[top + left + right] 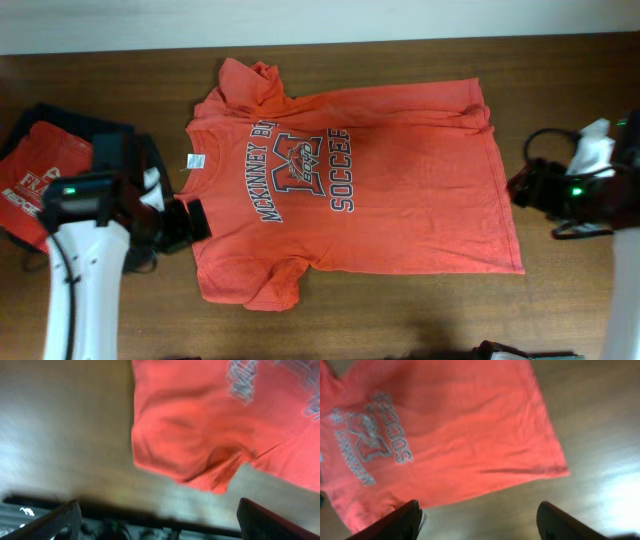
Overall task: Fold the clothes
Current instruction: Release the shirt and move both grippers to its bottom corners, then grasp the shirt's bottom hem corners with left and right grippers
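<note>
My left jaws [160,522] fill the bottom of the left wrist view, wide apart with nothing between them. Beyond them lies the T-shirt [390,190], spread flat on the table [560,70], lettering up. Its long axis runs collar to hem, from my left arm towards my right. The left jaws stand just beside its collar end. My right jaws [480,520], also wide and empty, hang off its hem end, a little apart, so the left is nearer. The left wrist view shows a rumpled sleeve [195,455], the right a flat hem corner [555,467]. Only overhead shows, beyond the collar end, a folded red shirt [35,165] on a dark garment [120,135].
</note>
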Robot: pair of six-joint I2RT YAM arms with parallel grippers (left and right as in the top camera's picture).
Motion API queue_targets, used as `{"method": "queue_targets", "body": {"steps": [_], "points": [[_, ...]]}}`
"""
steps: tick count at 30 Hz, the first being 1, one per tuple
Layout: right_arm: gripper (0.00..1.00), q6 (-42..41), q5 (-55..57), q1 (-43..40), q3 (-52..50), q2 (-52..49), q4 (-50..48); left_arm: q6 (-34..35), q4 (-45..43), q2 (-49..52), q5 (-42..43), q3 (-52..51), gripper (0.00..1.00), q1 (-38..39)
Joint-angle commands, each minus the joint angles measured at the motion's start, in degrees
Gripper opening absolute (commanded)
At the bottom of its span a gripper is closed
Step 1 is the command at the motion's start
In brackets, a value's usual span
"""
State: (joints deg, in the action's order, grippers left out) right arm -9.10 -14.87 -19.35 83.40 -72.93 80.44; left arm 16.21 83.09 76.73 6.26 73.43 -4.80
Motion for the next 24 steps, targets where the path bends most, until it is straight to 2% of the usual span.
{"method": "queue_targets", "body": {"steps": [1,7,10,11,13,14,22,24], "points": [[0.79,-0.9,-2.8,0.2,-7.9,-0.4,-3.6,9.0,-4.8,-0.2,3.1,-12.1,0.99,-0.2],[0.79,-0.8,-2.6,0.2,-12.1,-0.5,-6.0,11.6,-18.2,-0.2,4.9,-26.8,0.99,-0.2],[0.79,-0.8,-2.5,0.2,-12.1,-0.5,-6.4,11.9,-23.0,-0.1,4.9,-31.1,0.89,-0.2],[0.79,-0.8,-2.5,0.2,-12.1,-0.5,-6.7,13.4,-24.3,-0.1,4.7,-32.7,0.82,-0.2],[0.79,-0.8,-2.5,0.2,-12.1,-0.5,-7.0,14.4,-26.2,0.1,4.4,-34.8,0.8,-0.2],[0.79,-0.8,-2.5,0.2,-12.1,-0.5,-7.1,14.5,-27.2,0.2,4.3,-36.1,0.74,-0.2],[0.79,-0.6,-2.5,0.2,-12.1,-0.5,-7.7,14.6,-30.6,0.3,3.4,-39.0,0.59,-0.2],[0.79,-0.6,-2.5,0.2,-12.1,-0.5,-7.9,15.5,-31.1,0.4,3.5,-39.1,0.47,-0.2]]}}
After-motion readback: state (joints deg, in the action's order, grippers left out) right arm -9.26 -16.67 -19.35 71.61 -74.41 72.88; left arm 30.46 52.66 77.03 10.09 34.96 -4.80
